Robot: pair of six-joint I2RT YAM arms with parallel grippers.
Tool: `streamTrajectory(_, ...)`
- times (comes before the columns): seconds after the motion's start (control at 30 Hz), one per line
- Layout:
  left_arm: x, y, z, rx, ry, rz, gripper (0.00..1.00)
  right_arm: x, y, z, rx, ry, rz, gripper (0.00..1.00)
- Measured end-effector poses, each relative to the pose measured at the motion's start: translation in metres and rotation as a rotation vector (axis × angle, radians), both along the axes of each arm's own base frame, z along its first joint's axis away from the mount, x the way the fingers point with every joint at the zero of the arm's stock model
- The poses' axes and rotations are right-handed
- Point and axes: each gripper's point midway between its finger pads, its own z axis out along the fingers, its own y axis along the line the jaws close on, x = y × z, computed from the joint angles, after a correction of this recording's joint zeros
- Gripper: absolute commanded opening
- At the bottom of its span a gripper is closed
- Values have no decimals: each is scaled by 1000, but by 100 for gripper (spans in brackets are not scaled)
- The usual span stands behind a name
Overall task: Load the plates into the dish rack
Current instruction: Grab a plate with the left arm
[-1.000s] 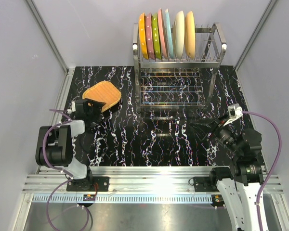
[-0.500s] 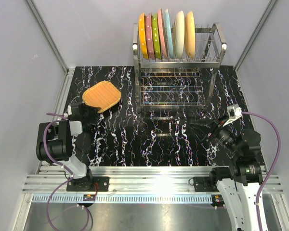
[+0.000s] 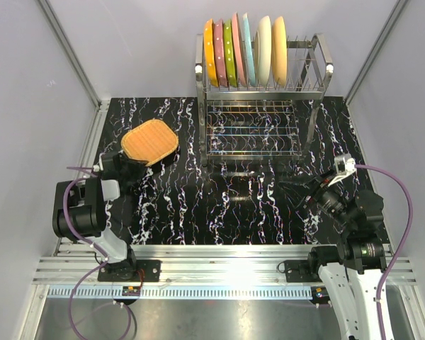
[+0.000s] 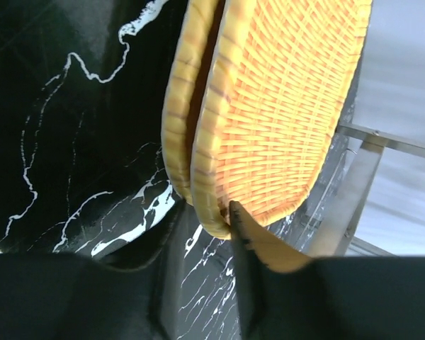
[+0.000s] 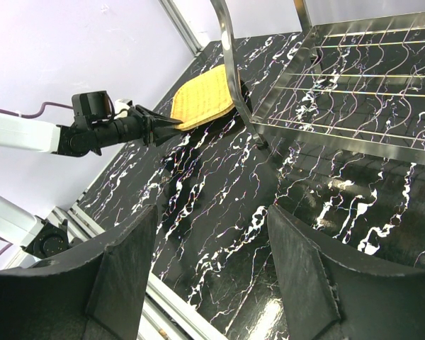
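Note:
Two tan woven plates lie stacked on the black marble table at the left; the upper tan plate (image 3: 150, 142) (image 4: 283, 106) (image 5: 202, 98) rests on the lower one (image 4: 177, 120). My left gripper (image 3: 129, 162) (image 4: 205, 208) is at their near edge, shut on the upper plate's rim, one finger (image 4: 244, 234) on its woven face and the other below. The dish rack (image 3: 326, 69) (image 5: 227, 49) stands at the back with several plates (image 3: 244, 49) upright on its upper tier. My right gripper (image 3: 298, 192) (image 5: 212, 212) hovers open and holds nothing, near the rack's front right.
The rack's lower wire tier (image 3: 251, 127) holds nothing. Metal frame posts (image 3: 92, 120) border the table on the left, close behind the tan plates. An aluminium rail (image 3: 227, 265) runs along the near edge.
My left gripper has closed on the plate's rim and drawn slightly back and left. The tan plate has settled lower. The right arm has not moved.

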Motion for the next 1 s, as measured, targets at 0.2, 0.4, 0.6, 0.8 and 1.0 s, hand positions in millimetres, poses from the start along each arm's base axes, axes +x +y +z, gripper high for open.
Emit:
streamTrajectory(0.2,-6,1,4,-4,-19,-6,12,0,0,0,0,0,0,69)
streamTrajectory(0.4,-12,4,11,6,-18,-4,2,0,0,0,1,1,-1,68)
streamTrajectory(0.6,-19,4,24,41,-22,-25,0,0,0,-1,0,3,0,67)
streamTrajectory(0.8,-21,6,59,155,-67,-98,0,2,1,-2,0,12,10,66)
streamTrajectory(1.0,-27,3,97,238,-142,-170,0,5,6,-3,1,21,40,67)
